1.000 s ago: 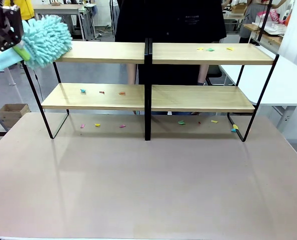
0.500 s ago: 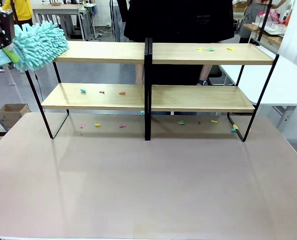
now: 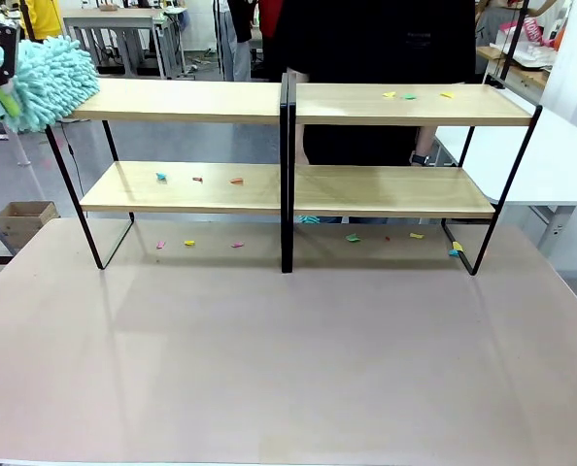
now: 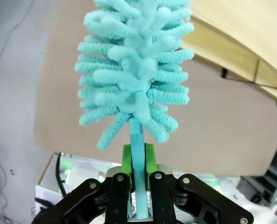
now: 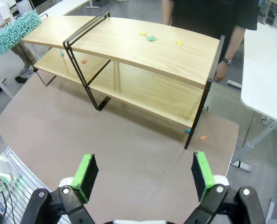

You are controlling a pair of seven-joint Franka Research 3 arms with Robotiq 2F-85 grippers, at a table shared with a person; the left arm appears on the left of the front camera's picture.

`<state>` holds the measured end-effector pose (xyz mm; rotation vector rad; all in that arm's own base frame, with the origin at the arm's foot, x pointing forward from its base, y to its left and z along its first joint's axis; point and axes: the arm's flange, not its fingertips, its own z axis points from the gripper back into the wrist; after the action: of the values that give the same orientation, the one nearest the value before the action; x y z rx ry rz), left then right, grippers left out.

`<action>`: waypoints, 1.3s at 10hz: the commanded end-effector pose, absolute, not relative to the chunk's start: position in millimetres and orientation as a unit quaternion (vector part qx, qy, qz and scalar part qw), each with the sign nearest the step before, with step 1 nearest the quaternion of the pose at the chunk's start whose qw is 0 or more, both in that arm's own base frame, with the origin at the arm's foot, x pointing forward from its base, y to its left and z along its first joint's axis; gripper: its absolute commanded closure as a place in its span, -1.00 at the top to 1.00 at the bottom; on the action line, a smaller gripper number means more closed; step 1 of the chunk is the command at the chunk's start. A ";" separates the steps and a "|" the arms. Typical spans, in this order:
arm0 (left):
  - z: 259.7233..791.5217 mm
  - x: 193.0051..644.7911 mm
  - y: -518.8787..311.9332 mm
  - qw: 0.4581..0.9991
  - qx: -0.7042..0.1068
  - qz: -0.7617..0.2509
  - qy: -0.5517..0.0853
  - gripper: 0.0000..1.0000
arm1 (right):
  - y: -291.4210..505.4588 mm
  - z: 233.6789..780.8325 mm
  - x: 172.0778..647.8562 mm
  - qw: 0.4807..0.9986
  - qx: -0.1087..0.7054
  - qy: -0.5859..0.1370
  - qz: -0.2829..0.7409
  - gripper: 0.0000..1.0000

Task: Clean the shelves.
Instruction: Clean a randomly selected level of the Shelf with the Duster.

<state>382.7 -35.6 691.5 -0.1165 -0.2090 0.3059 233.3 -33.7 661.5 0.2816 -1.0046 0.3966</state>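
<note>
This is a lab or workshop hall: the wide matte beige counter [image 3: 288,359] stands on a bare grey floor [image 3: 186,146] among plain work furniture, with a long white table [image 3: 560,165] just to its right and a grey metal-framed bench [image 3: 123,29] farther back. A brown cardboard box [image 3: 24,216] sits on the floor at the left, and a person in dark clothes [image 3: 376,39] stands at the counter's far side.

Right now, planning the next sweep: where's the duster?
In the front view the teal duster is at far left, clamped in the left gripper, its head by the left end of the shelves' top board.
</note>
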 end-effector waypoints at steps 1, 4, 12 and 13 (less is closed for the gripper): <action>698.4 382.1 -38.9 0.979 -0.037 0.167 -0.113 -0.74 | -33.3 661.4 233.4 0.848 0.138 -0.476 0.189 1.00; 704.4 374.5 -39.6 0.983 -0.081 0.129 -0.107 -0.74 | -33.3 661.4 233.4 0.848 0.138 -0.476 0.189 1.00; 748.4 320.5 -5.3 0.950 -0.297 -0.016 -0.098 -0.74 | -33.3 661.4 233.4 0.848 0.138 -0.476 0.189 1.00; 753.6 303.4 2.5 0.942 -0.322 -0.048 -0.086 -0.74 | -33.3 661.4 233.4 0.848 0.138 -0.476 0.189 1.00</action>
<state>314.7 -7.1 746.0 -0.6023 -0.2025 -0.0302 233.3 -33.7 661.5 0.2816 -1.0046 0.3966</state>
